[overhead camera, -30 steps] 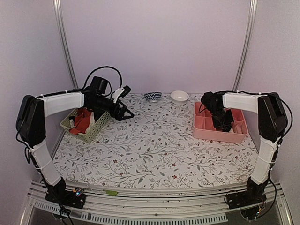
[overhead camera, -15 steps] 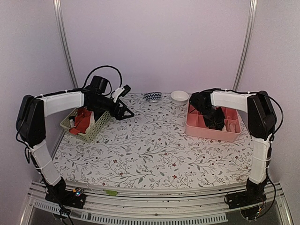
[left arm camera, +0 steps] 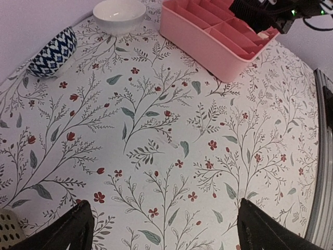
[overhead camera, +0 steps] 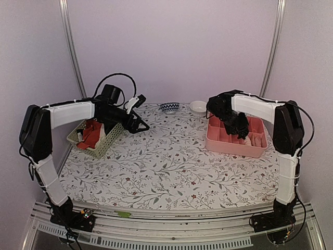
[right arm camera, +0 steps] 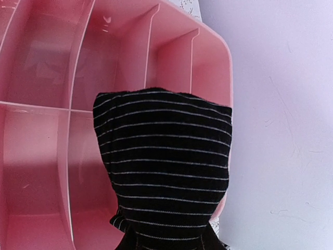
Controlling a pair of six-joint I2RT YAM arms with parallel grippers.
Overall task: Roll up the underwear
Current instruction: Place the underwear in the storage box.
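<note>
A rolled black underwear (right arm camera: 164, 166) with thin pale ribs fills the right wrist view. My right gripper (right arm camera: 167, 244) is shut on its lower end, and the cloth hides the fingertips. It hangs over the divided compartments of the pink tray (right arm camera: 47, 130). From above, the right gripper (overhead camera: 241, 128) sits over the tray's middle. A red-orange underwear with a cream part (overhead camera: 92, 133) lies in the pale green basket (overhead camera: 106, 141). My left gripper (overhead camera: 139, 125) hovers just right of the basket, open, with only tablecloth between its fingers (left arm camera: 70, 232).
The pink tray (overhead camera: 234, 149) stands at the back right of the floral tablecloth. A blue patterned bowl (overhead camera: 169, 107) and a white bowl (overhead camera: 197, 107) sit by the back wall. The left wrist view shows both bowls, blue (left arm camera: 52, 46) and white (left arm camera: 118, 9).
My right arm has swung left and back with the black underwear in its grip, and the pink tray has slid a little to the left. The left arm has not moved.
</note>
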